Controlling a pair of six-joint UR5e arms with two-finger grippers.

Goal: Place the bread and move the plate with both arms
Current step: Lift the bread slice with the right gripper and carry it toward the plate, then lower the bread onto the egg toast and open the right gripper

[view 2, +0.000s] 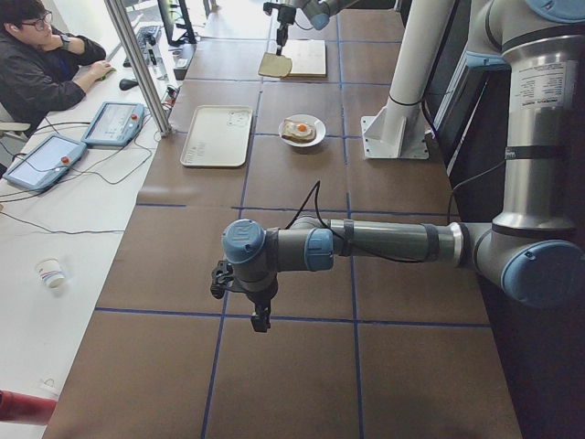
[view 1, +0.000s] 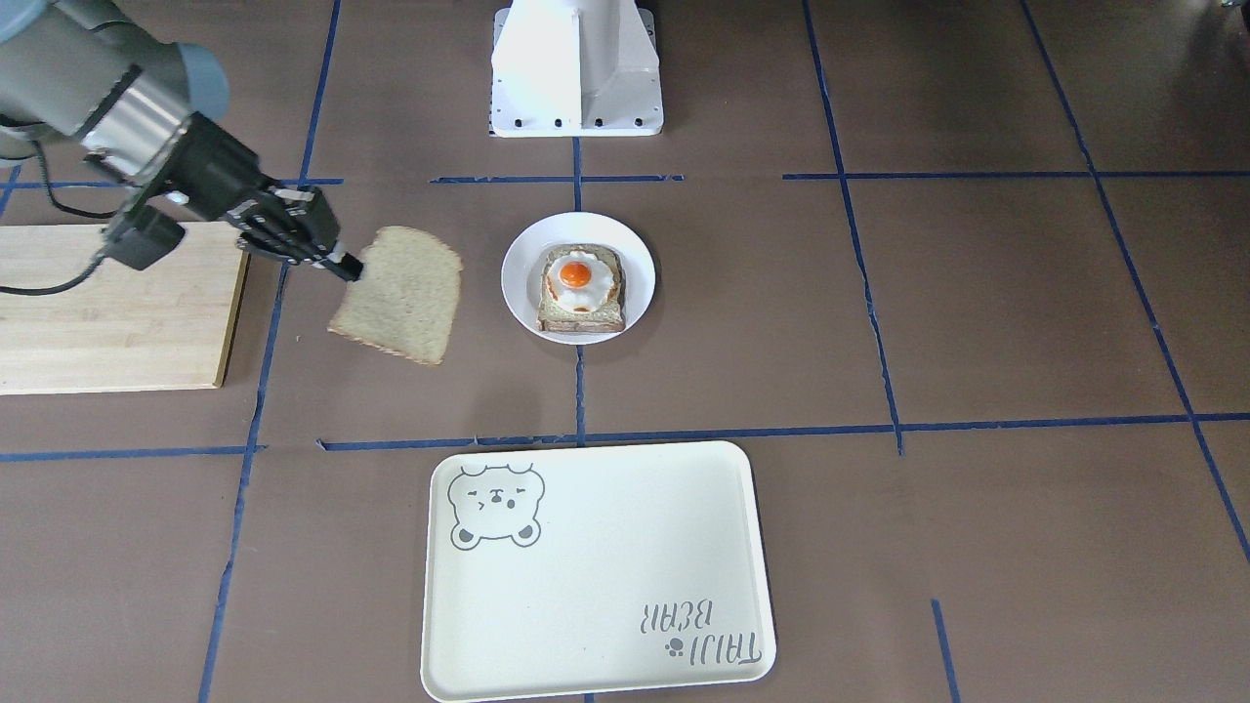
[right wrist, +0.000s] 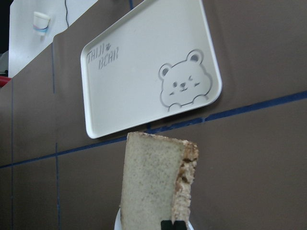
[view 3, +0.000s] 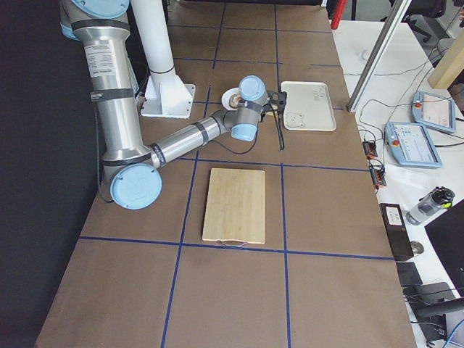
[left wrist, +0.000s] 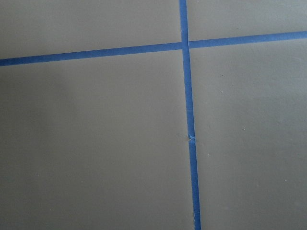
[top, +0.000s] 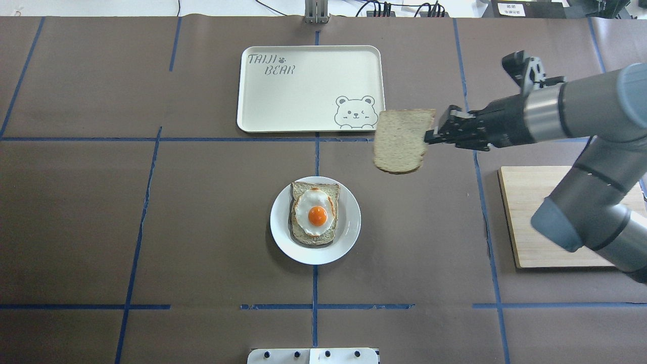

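My right gripper (top: 428,135) is shut on one edge of the plain bread (top: 402,141) and holds the slice in the air, to the right of and beyond the plate. The front view shows the same grip (view 1: 350,268) on the bread (view 1: 400,293). The right wrist view shows the bread (right wrist: 156,182) hanging above the table. The white plate (top: 283,237) sits at the table's centre and carries a slice topped with a fried egg (top: 316,215). My left gripper (view 2: 260,322) hovers over bare table far from the plate; I cannot tell whether it is open or shut.
A cream bear tray (top: 308,88) lies beyond the plate. A wooden cutting board (top: 530,212) lies under my right arm. The white base block (view 1: 576,68) stands on the robot's side of the plate. An operator (view 2: 37,64) sits past the table's edge.
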